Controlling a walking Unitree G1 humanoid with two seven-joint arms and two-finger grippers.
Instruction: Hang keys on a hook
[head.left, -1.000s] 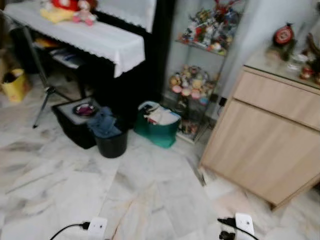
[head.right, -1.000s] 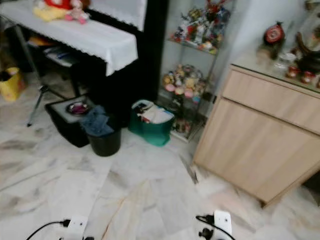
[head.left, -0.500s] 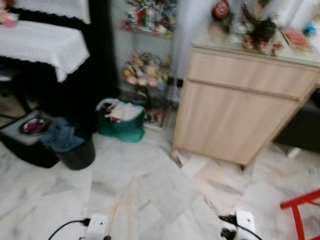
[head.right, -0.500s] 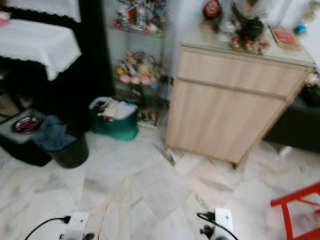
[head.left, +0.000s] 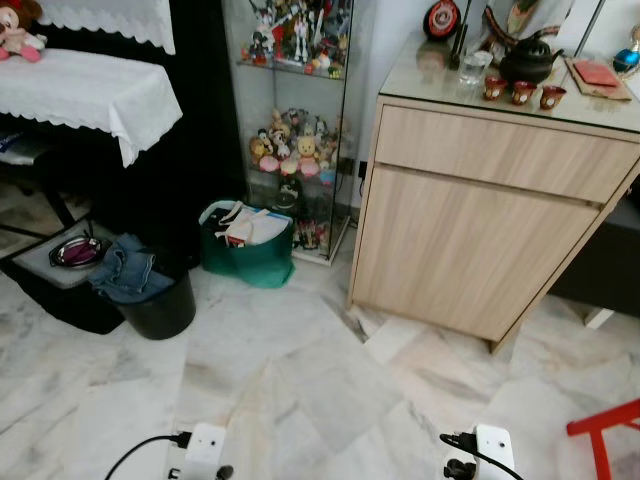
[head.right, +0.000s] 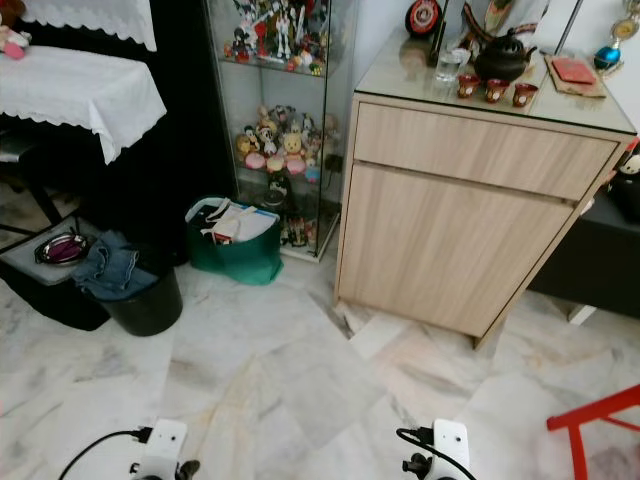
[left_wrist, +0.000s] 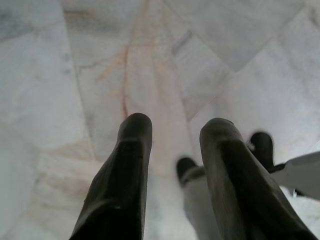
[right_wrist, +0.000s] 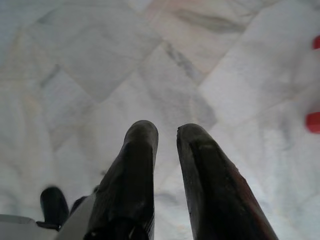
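Both arms hang low over the marble floor, their white wrists at the bottom edge of the eye views. In the left wrist view my left gripper points down at the floor, its two black fingers apart with nothing between them. In the right wrist view my right gripper also points at the floor, a narrow gap between its fingers and nothing held.
A light wooden cabinet stands ahead on the right, with a black teapot and small cups on top. To its left are a glass case of figurines, a green bag, a black bin, and a white-clothed table. A red frame sits at the lower right.
The camera has swung to the right and the blur has cleared. The cabinet now sits further left in the view, and the red frame has come in. Both arms still hang.
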